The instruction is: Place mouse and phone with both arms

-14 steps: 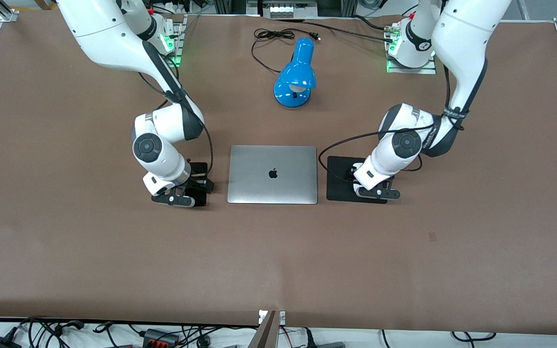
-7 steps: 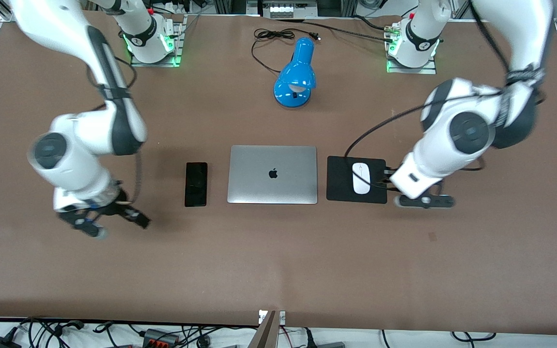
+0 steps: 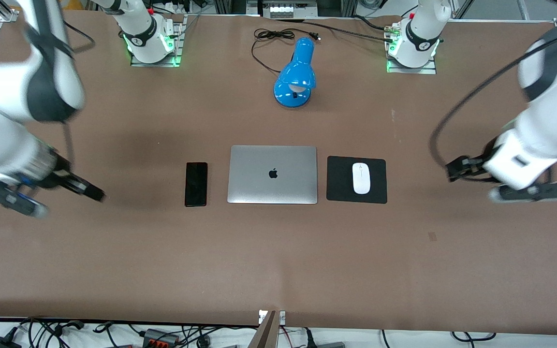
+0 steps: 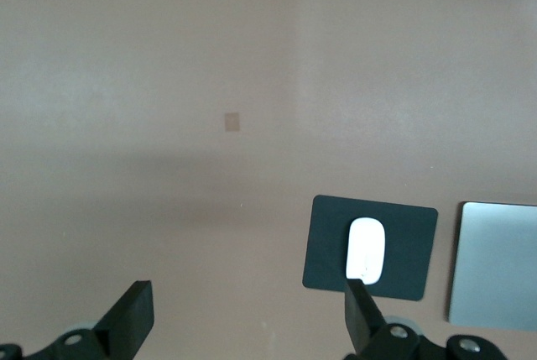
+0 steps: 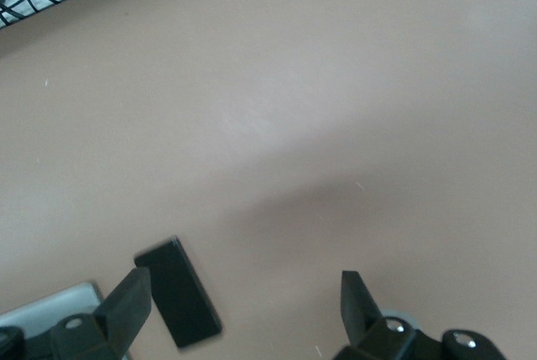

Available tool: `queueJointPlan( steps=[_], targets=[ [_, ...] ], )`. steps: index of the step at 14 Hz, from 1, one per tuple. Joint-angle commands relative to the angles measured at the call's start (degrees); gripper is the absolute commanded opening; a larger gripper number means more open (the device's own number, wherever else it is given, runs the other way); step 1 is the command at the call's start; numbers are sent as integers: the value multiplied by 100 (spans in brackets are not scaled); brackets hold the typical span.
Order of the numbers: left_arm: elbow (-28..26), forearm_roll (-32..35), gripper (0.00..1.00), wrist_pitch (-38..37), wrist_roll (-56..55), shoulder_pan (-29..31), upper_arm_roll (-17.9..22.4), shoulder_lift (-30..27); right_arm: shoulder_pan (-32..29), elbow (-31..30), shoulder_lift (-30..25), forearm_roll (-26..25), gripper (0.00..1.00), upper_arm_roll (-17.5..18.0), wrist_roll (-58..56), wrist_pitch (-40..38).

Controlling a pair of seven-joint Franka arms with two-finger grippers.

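The white mouse (image 3: 360,178) lies on the square black pad (image 3: 339,181), beside the closed silver laptop (image 3: 272,174) toward the left arm's end. The black phone (image 3: 196,183) lies flat on the table beside the laptop toward the right arm's end. My left gripper (image 3: 457,170) is open and empty, raised over bare table toward the left arm's end. Its wrist view shows the gripper (image 4: 247,318), the mouse (image 4: 366,249) and the pad (image 4: 411,234). My right gripper (image 3: 73,189) is open and empty over bare table toward the right arm's end. Its wrist view shows the gripper (image 5: 243,301) and the phone (image 5: 178,293).
A blue desk lamp (image 3: 295,75) with a black cord (image 3: 271,36) lies farther from the front camera than the laptop. The arm bases (image 3: 150,43) (image 3: 411,46) stand at the table's back edge. Cables run along the front edge (image 3: 162,333).
Both grippers have let go and swung outward and up, the left away from the mouse, the right away from the phone. The mouse and phone stay where they lie.
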Motion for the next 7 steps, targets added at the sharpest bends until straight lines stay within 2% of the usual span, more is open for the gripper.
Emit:
queueJointPlan(
  steps=[1,2,3,5,7],
  targets=[
    [-1247,-173,100,268,85,165,-92,-1036,-443,-191,-767,-3,100,37,-774,-609],
    [-1642,-181,100,286,85,182,-74,-1273,-680,-200,-899,-11,100,37,-1335,-828],
    [-1742,-182,100,286,189,313,-74,-1345,-839,-218,-996,-12,100,37,-1549,-1021],
    [-1612,-173,100,190,452,314,-91,-1372,-911,-323,-1120,-29,100,37,-1630,-1111],
    [-1445,-103,100,-318,917,340,-65,-1381,-920,-315,-1164,-29,100,37,-1560,-1399]
  ],
)
